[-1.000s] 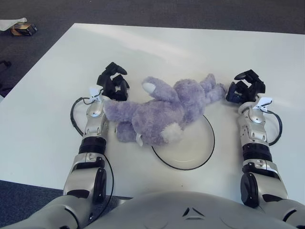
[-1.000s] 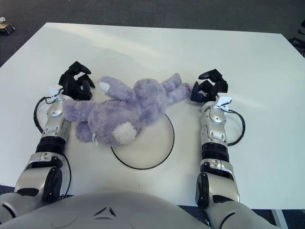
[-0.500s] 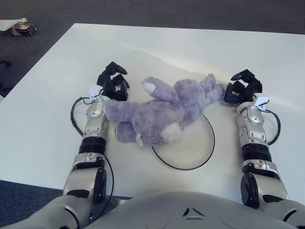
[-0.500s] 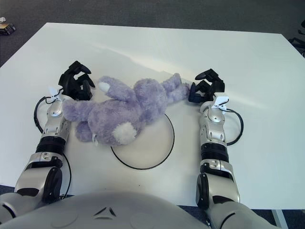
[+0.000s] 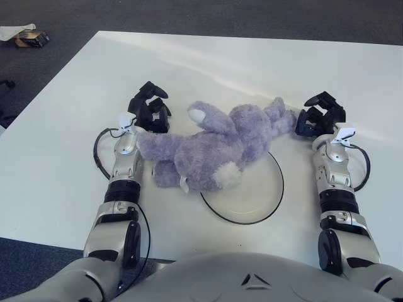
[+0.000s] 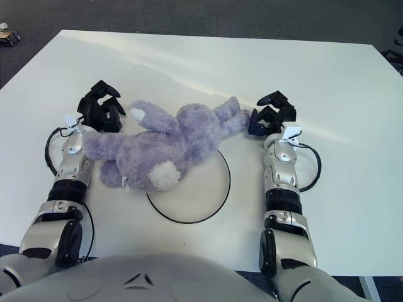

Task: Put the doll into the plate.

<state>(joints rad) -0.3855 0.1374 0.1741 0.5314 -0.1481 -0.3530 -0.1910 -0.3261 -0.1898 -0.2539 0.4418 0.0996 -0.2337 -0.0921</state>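
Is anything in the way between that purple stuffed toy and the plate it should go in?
Nothing visible. The purple plush doll already overlaps the plate at its upper left, with the left hand and right hand at its two ends.

I can read no text, label, brand, number or sign anywhere on the table or on my arms.

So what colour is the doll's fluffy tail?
White, on a purple doll. The tail shows best in the left eye view, over the plate.
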